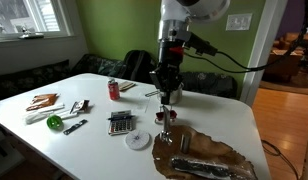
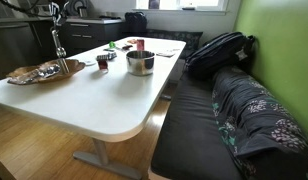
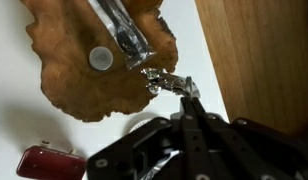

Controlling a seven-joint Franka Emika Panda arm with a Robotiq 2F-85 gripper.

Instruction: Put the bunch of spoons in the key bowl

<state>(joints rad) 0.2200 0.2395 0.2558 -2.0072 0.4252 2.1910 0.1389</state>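
Beneath my gripper [image 1: 166, 102], clamped on its ring end, the bunch of spoons [image 1: 166, 120] hangs near vertical above the key bowl's [image 1: 222, 150] edge, so I judge lowering comes next.

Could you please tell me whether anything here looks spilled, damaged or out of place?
Nothing looks spilled or broken. The key bowl has a ragged, uneven rim, but that seems to be its shape. The bunch of spoons hangs from the shut gripper over the bowl, not yet set down.
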